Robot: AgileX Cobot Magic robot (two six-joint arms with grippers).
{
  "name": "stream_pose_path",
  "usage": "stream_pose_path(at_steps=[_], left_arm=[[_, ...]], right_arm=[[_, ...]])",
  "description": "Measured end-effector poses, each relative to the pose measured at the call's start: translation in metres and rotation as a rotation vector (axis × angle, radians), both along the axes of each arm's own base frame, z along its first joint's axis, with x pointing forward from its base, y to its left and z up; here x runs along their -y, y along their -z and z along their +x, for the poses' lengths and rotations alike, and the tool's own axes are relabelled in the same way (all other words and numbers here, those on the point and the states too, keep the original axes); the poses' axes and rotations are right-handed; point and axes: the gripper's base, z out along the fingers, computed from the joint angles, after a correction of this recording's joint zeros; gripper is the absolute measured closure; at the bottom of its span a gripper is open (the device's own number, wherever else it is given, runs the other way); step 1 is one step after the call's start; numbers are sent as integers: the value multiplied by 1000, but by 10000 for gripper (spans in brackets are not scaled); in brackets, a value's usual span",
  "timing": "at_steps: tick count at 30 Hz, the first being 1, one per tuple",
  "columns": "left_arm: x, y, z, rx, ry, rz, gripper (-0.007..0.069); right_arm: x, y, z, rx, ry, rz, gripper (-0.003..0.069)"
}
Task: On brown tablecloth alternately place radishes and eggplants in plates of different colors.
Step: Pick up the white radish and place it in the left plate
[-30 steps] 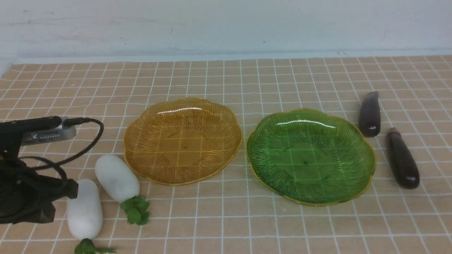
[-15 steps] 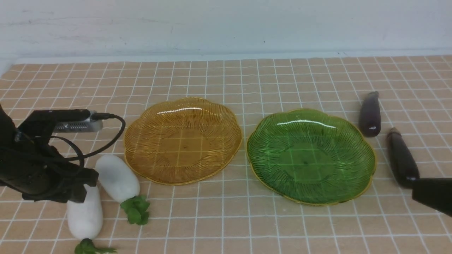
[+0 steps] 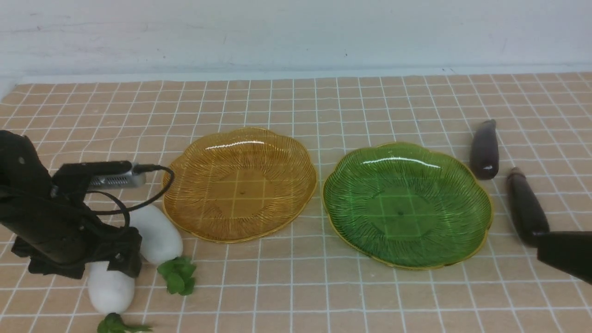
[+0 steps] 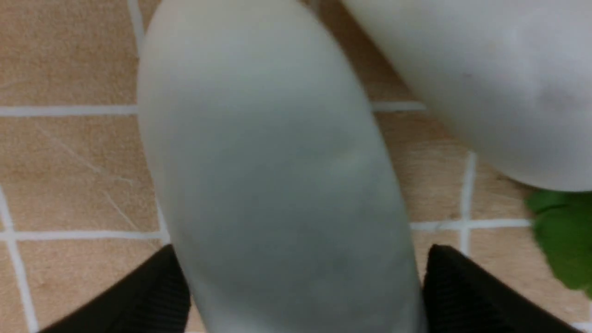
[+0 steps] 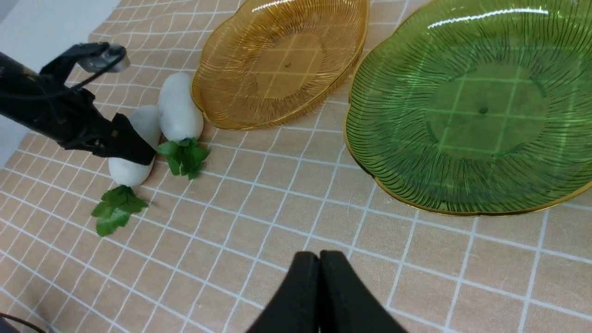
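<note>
White and smooth, the nearer radish [image 4: 277,162] lies on the brown tablecloth [image 3: 277,296] at about eight o'clock from the amber plate [image 3: 240,212], its leaves [image 3: 115,323] toward six. The left end effector [image 4: 303,286] is spread, one fingertip on either side of the body. It looks like a light, fairly stiff toy whose rounded skin could slip, so I would grip it square across the thick middle rather than by the soft leaves.

The second radish [image 3: 159,238] sits close by at its one o'clock and may get nudged by a finger on that side. The green plate [image 3: 402,217] is at three o'clock from the amber one; both eggplants [image 3: 484,150] [image 3: 527,208] rest beyond it, toward two and three o'clock. The right end effector [image 5: 319,259] is pressed together, pinching nothing.
</note>
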Motion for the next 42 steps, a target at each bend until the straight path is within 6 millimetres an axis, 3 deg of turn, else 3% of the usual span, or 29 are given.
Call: stream_pose_path(at_steps=[4,8,11,13,17,21,26,33,39,42], left_arm=[[-8,-6,1,-67,-54,76,217],[-13,-38,9,-72,-90,135,222],[-6,-77,20,35,-80,129,226],[7,-99,29,132,-59,94,226],[38,-120,49,320,-7,10,228],[68,-122,70,448,48,-45,228],[89,-100,95,439,67,-72,221],[98,-75,115,333,-9,-120,147],[100,-84,118,301,10,-120,4],[99,-92,118,283,31,-106,-29]], right_arm=[[0,0,0,0,-2,-2,674],[0,0,-1,-5,-7,-4,674],[0,1,-1,-6,-8,-4,674],[0,1,-1,-6,-8,-4,674],[0,1,-1,-6,-8,-4,674],[0,1,-1,-10,-12,-5,674],[-1,2,-3,-23,-27,-5,674],[-3,4,-7,-61,-67,-6,674],[-3,4,-7,-65,-71,-8,674],[-3,4,-7,-65,-71,-8,674]])
